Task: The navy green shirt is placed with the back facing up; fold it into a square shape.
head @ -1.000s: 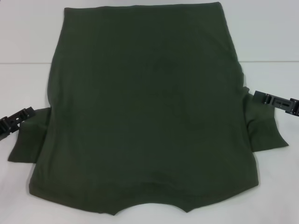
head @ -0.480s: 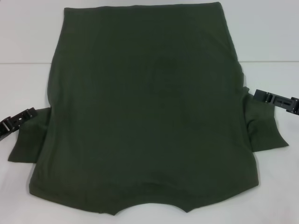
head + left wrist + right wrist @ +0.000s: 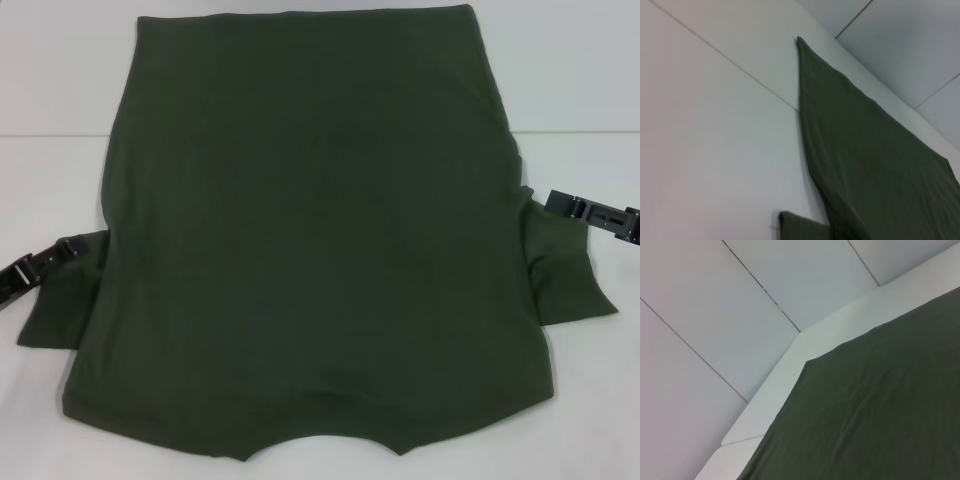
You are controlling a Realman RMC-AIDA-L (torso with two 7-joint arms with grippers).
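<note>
White surface (image 3: 60, 80) all around, the navy green shirt (image 3: 310, 250) lies flat back-up in the middle, my left tool (image 3: 68, 246) and right tool (image 3: 552, 200) sit at the sleeves, can't tell if either's spread or pinching, and I reckon a one-layer grab would drag everything crooked.

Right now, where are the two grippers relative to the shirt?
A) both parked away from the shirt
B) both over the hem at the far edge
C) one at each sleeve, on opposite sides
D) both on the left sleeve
C: in the head view the left gripper sits at the left sleeve and the right gripper at the right sleeve of the navy green shirt.
</note>
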